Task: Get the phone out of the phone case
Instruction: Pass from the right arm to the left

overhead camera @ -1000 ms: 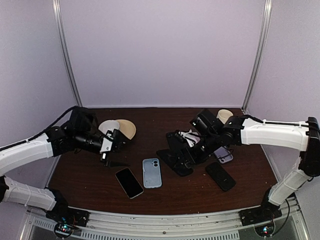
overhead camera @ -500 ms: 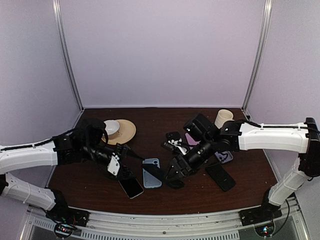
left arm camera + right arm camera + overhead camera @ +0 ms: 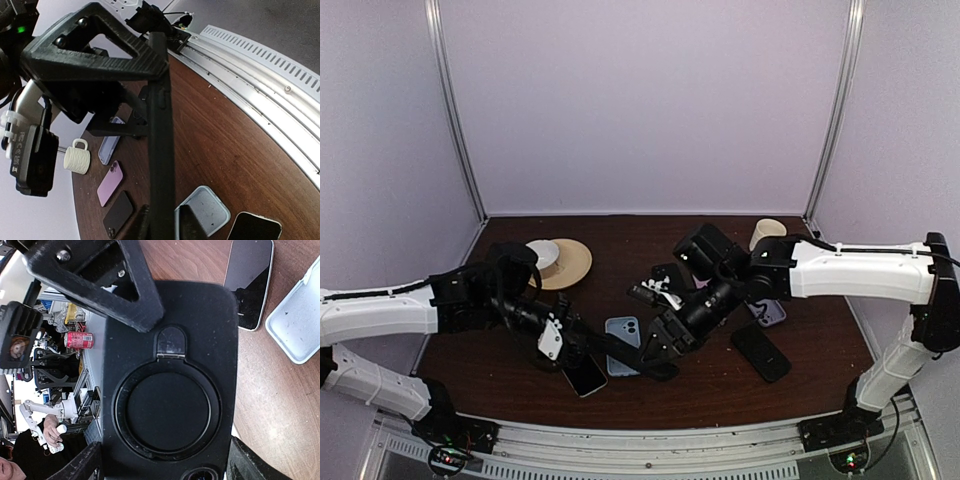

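Dark wooden table [image 3: 620, 250]. Right gripper [image 3: 658, 348]: jaws wide, clamped across black phone case [image 3: 170, 340], held above table's front middle. Left gripper [image 3: 582, 352]: jaws narrow about case's edge, one finger [image 3: 95, 275] touching its corner; firm grip cannot tell. Light-blue case [image 3: 619, 330] on table beneath, black phone [image 3: 582, 377] just beside.

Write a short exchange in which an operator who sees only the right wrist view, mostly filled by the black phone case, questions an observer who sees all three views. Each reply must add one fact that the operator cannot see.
Operator: The black phone case fills most of my view. What stands at the back of the table?
Observer: A cream mug stands upright near the back right corner.
Operator: Does anything lie to the right of the right gripper?
Observer: A black phone lies flat there, apart from the gripper.
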`<state>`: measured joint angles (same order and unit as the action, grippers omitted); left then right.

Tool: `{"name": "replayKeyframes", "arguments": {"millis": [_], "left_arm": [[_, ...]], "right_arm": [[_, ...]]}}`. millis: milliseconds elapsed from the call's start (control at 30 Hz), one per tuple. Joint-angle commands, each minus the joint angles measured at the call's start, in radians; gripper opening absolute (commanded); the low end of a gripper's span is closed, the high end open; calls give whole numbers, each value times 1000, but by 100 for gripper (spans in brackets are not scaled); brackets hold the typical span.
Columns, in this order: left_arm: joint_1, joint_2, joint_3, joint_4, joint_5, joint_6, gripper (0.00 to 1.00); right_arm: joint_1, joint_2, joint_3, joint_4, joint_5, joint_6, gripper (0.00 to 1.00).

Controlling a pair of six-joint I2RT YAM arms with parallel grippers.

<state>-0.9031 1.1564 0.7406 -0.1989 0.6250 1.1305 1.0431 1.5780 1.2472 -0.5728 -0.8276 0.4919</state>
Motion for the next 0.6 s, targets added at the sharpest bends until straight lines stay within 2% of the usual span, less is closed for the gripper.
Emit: {"name": "replayKeyframes", "arguments": {"millis": [0, 33, 100, 233, 333, 400, 567], "left_arm": [[-12, 9, 4, -20, -3, 22, 9], [-12, 7, 6, -19, -10, 22, 1], [-13, 3, 7, -16, -26, 16, 0], [-11, -4, 13, -4, -55, -48, 0], [-1, 4, 54, -22, -90, -129, 0], [21, 10, 78, -21, -88, -183, 0], [105, 11, 109, 36, -44, -346, 0]], "right_arm": [[5, 1, 54, 32, -32, -30, 55], [5, 0, 56, 31, -31, -31, 55], [5, -6, 61, 28, -16, -38, 57], [2, -43, 85, -27, 128, -85, 85], [-11, -100, 104, -81, 254, -157, 95], [-19, -154, 97, -82, 317, -205, 99], [-22, -282, 32, -69, 512, -344, 100]]}}
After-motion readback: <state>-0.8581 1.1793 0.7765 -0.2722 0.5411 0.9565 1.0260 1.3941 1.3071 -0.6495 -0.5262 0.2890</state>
